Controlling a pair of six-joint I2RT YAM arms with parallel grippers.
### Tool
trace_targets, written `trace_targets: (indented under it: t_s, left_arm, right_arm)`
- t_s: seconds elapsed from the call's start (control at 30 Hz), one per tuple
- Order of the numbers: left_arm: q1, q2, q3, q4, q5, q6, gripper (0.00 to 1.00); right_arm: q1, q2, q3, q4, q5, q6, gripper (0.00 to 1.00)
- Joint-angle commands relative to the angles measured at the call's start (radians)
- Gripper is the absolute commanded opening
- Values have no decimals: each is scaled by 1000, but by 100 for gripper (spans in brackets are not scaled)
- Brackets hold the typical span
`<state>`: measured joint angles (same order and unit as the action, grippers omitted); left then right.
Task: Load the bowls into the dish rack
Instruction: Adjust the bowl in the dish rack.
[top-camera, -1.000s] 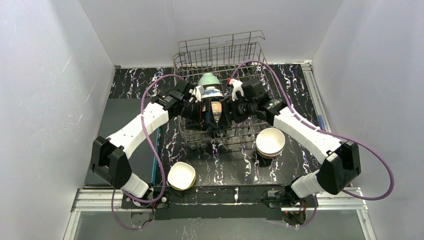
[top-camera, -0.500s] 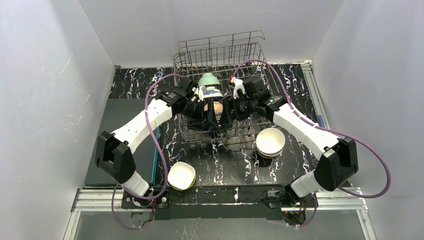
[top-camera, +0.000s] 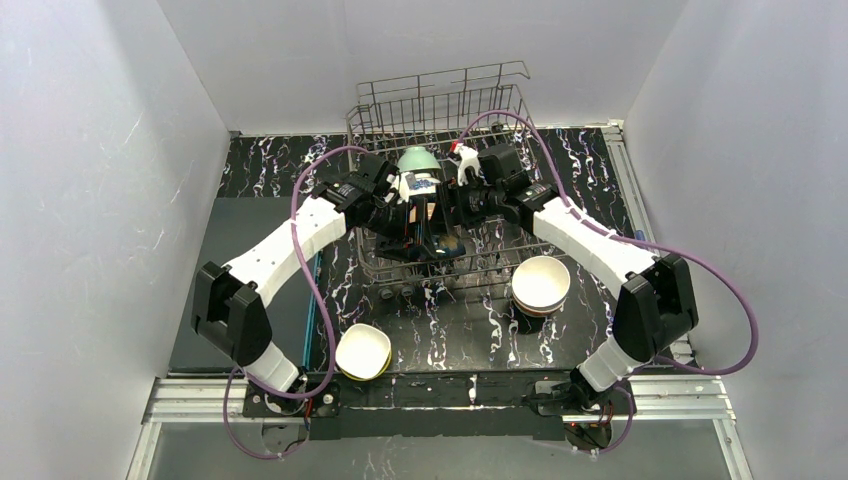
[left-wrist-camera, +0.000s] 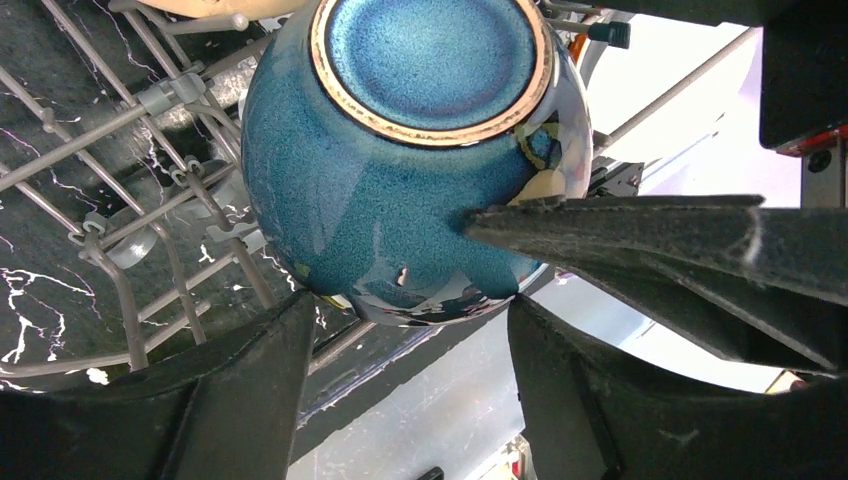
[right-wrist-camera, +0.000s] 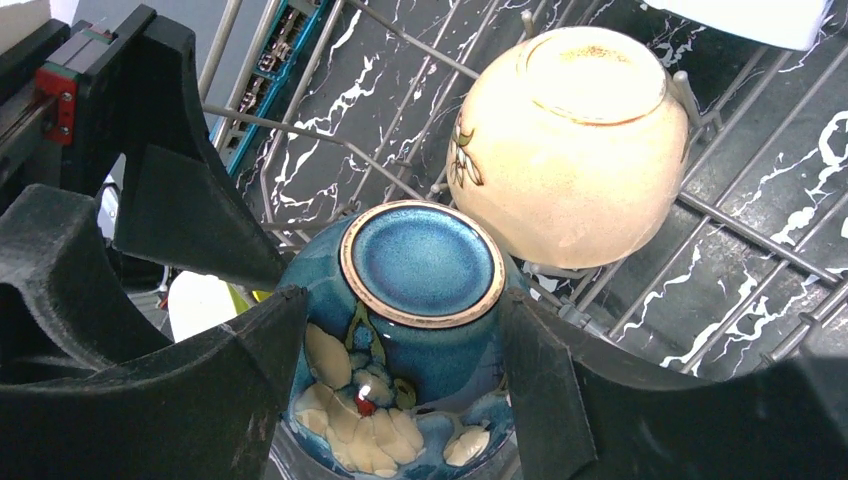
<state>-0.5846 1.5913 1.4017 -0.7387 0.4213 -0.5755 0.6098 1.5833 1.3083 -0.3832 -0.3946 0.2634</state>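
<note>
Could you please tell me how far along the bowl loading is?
Done: mint bowl, patterned bowl and cream bowl sit in the rack. In hand: the right claw grips a teal bowl inside it. Remaining: a stack and a yellow bowl wait on the table.

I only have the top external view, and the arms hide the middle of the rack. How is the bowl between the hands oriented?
Observer: The teal-blue bowl has its foot ring toward the right wrist camera, rim away, between the fingers of the right hand.
Operator: Anything close beside it?
Observer: A cream bowl, foot ring also toward the camera, sits on the dish rack wires right next to it. I cannot tell whether they touch.
Operator: And the other arm?
Observer: The left hand has its fingertips flanking the same bowl's side.
</note>
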Motion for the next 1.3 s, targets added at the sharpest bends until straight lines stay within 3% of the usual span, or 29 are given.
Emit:
trace_targets:
  t_s: [0.0,0.3,0.47,0.63,1.1,1.27]
  left_arm:
    - [-3,45,-29,-29,-216,21,63]
    - [2,15,-36,2,-167,14,67]
    - [27,-27,-57,105,-40,-16,78]
    - [57,-58,-93,220,96,-66,82]
    - [183,-129,-203,353,186,-121,81]
    - [207,-128,-225,367,109,-140,68]
  right_arm:
    - [7,95,-67,-212,78,-81,71]
    - [9,74,-69,-220,115,-97,70]
    - [10,45,-57,-207,158,-109,79]
    - [7,6,-60,-166,192,-105,86]
    - [-3,-6,-60,-140,149,-85,84]
    - [-6,-34,-70,-129,146,-83,84]
